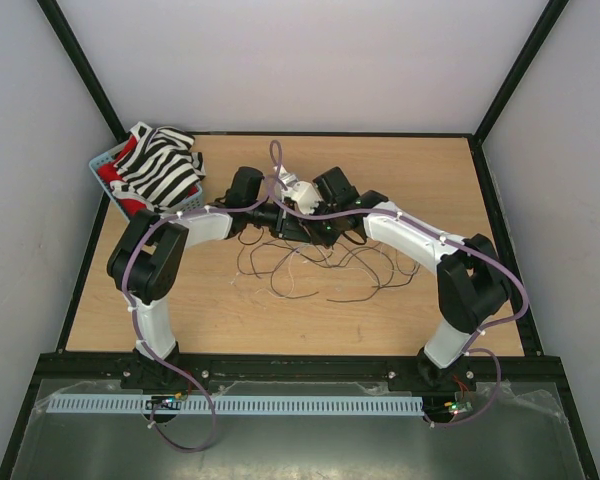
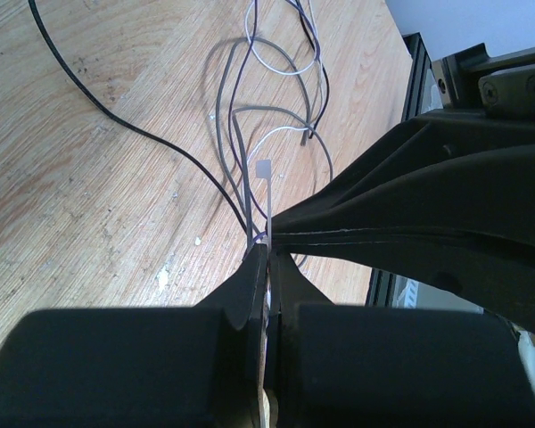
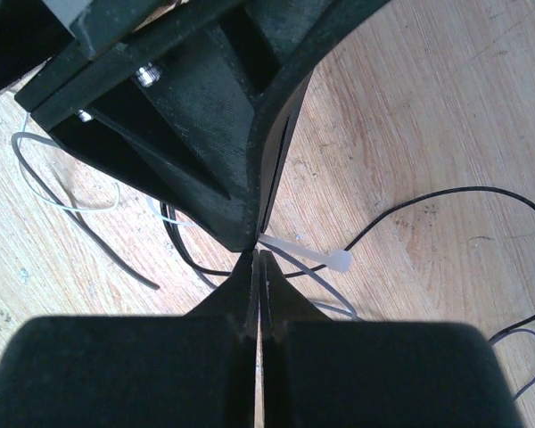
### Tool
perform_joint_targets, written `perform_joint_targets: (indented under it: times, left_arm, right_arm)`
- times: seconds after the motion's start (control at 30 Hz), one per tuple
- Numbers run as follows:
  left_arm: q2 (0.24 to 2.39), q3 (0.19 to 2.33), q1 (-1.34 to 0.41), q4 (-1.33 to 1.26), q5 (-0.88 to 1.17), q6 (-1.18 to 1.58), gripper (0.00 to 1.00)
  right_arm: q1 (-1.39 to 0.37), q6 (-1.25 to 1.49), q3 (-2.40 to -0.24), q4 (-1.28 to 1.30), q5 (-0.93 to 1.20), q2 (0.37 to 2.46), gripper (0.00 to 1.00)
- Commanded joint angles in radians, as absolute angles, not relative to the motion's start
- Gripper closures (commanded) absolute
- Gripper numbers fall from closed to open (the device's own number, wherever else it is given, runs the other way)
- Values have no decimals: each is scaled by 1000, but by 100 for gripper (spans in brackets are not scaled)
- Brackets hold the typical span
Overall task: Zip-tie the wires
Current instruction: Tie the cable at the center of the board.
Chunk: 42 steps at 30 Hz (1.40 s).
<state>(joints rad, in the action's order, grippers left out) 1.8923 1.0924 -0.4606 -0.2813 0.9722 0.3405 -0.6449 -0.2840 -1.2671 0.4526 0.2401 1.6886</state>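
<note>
The wires (image 1: 320,268) are spread in loose curls on the middle of the table (image 1: 410,170), at 6 o'clock from both tools. A white zip tie (image 2: 266,192) is pinched in the closed left tool (image 2: 267,254). The right tool (image 3: 257,259) is closed too, tip to tip with it; what is pinched there cannot be told.
</note>
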Motion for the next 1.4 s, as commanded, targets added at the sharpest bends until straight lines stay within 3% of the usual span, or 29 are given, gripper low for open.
perform_joint_targets:
  times: [0.0,1.37]
  left_arm:
    - [1897,1089,-475,-305,1002,327,100]
    - [1926,1086,-486,-305,983,314,100]
  right_arm:
    - [-638,-275,-1308,456,244,1662,100]
    - [-609,-242,-1311,476,278,1642,100]
